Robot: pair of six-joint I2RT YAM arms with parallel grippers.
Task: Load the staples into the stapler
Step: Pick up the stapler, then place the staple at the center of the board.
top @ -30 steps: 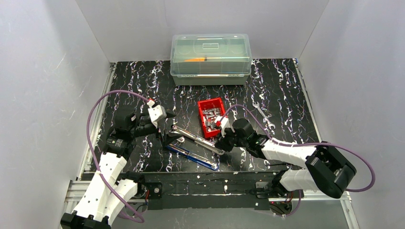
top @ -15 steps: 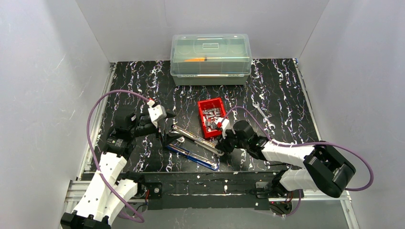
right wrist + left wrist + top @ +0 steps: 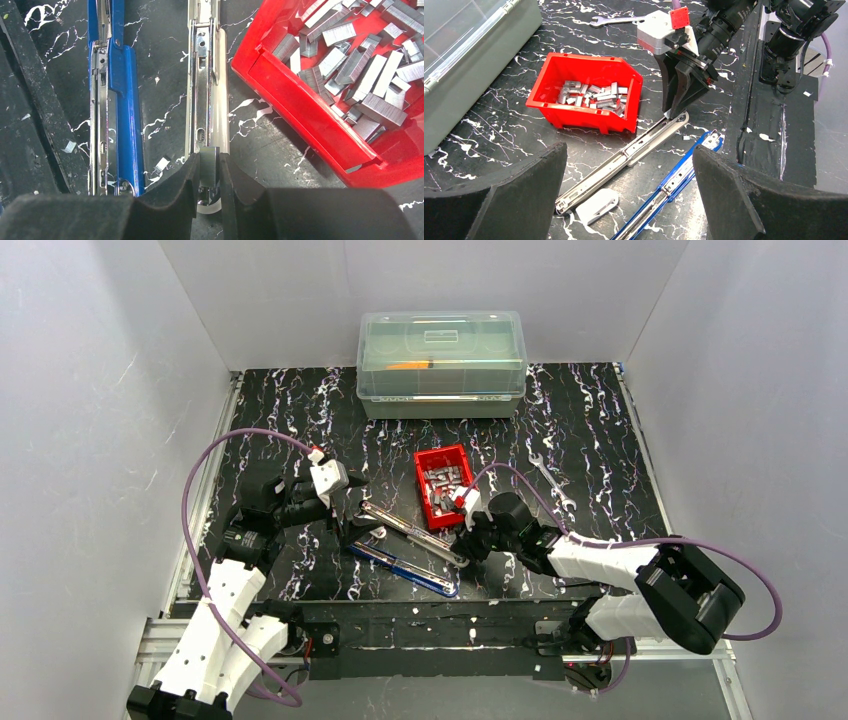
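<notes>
Silvery staples (image 3: 208,167) sit pinched in the right gripper (image 3: 207,160) over the right end of the stapler (image 3: 207,90); the left gripper (image 3: 630,150) gapes wide, empty.

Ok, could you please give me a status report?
Left end effector open, empty. Right end effector shut on staple strip over silver stapler. Red bin alongside, not obstructing.

Right gripper (image 3: 675,111): we note it, with a strip of staples (image 3: 208,165) pinched between its fingers, a touch further right in the top view than a second ago.
Red tag on right wrist (image 3: 461,500): we log it shifted likewise, slightly right and down.
Timing: we place the whole shift in the first half second.
</notes>
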